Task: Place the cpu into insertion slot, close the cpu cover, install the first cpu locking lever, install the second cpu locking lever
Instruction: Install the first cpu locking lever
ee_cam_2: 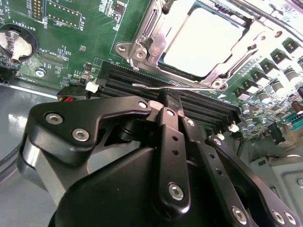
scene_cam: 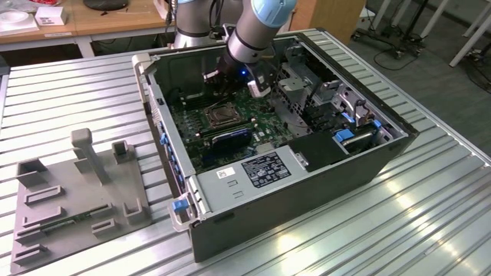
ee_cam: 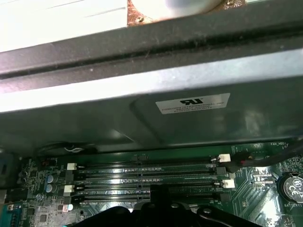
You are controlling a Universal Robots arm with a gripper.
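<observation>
Open case [scene_cam: 307, 195] lies on the table [scene_cam: 429, 230]. Fixture block [scene_cam: 77, 195] sits apart from it, at the exterior view's left. Circuit board [scene_cam: 188, 123] lies inside the case, with the insertion slot [scene_cam: 222, 116] near the board's middle. In the second wrist view the cpu [ee_cam_2: 201, 40] sits in the slot and the cpu cover [ee_cam_2: 144, 40] frames it. Memory slots [ee_cam_2: 137, 75] run between cover and gripper [ee_cam_2: 169, 99]. Labelled box [scene_cam: 261, 169] sits at the case end nearest the exterior camera.

Bright even light in the exterior view, glare streaks on my table [scene_cam: 429, 230], cpu [ee_cam_2: 201, 40] blown out white in the second wrist view, my tool [ee_cam_2: 171, 100] dark, first wrist view dim
</observation>
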